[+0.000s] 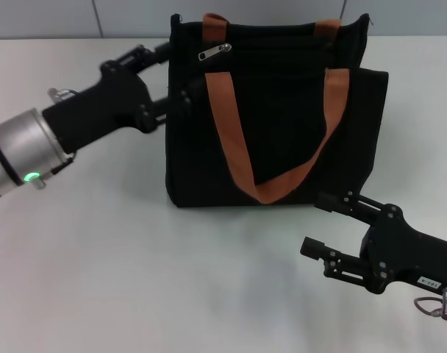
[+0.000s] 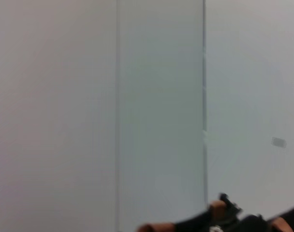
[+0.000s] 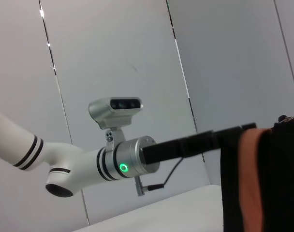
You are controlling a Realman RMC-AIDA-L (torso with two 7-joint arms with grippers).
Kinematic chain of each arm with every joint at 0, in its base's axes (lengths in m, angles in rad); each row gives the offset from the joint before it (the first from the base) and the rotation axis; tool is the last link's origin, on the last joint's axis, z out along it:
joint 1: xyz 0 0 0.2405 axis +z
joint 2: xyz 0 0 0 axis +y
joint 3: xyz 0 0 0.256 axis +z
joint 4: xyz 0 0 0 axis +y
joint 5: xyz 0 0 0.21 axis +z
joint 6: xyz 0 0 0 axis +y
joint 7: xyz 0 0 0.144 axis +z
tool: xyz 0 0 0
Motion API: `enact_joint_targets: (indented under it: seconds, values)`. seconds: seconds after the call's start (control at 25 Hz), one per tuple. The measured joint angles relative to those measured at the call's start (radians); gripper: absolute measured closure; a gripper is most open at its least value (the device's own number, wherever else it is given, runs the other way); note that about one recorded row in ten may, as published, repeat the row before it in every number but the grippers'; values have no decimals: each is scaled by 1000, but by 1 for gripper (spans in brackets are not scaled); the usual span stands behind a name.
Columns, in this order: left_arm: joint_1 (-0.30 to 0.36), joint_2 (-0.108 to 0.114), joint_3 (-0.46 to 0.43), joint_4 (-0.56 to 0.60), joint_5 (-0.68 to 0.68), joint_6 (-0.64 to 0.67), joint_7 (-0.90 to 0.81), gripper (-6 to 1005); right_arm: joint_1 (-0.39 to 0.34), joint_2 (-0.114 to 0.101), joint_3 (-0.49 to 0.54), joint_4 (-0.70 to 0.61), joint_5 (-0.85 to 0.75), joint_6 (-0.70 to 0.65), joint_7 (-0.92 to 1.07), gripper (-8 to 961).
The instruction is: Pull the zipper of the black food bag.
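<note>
The black food bag (image 1: 282, 125) stands upright on the white table, its two orange-brown straps (image 1: 231, 140) across its face. The silver zipper pull (image 1: 215, 52) sits near the bag's upper left corner. My left gripper (image 1: 178, 72) is at the bag's left edge, open. One finger is by the top corner and the other is in front of the bag's face, a short way left of the pull. My right gripper (image 1: 312, 224) stands open below the bag's lower right corner, holding nothing. The right wrist view shows the bag (image 3: 277, 193) and my left arm (image 3: 127, 162).
White table (image 1: 172, 279) extends in front of and to the left of the bag. A grey panelled wall (image 2: 137, 96) rises behind it. The left wrist view shows only the bag's top edge (image 2: 195, 223) low in the picture.
</note>
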Motion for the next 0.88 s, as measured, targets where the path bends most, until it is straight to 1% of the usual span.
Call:
enact_joint_targets:
  seconds: [0.28,0.64,0.88]
  values:
    - [34,2,-2,27,-52,-1,0,227,-1,0,2,0,0,0,0,200]
    - [31,1,-8,28,-120,-71,0,236,13,0,2,6,2,5,0,200]
    - [31,3,12,34,-116,-90,-1,242,17,0,2,19,3,33,0,199]
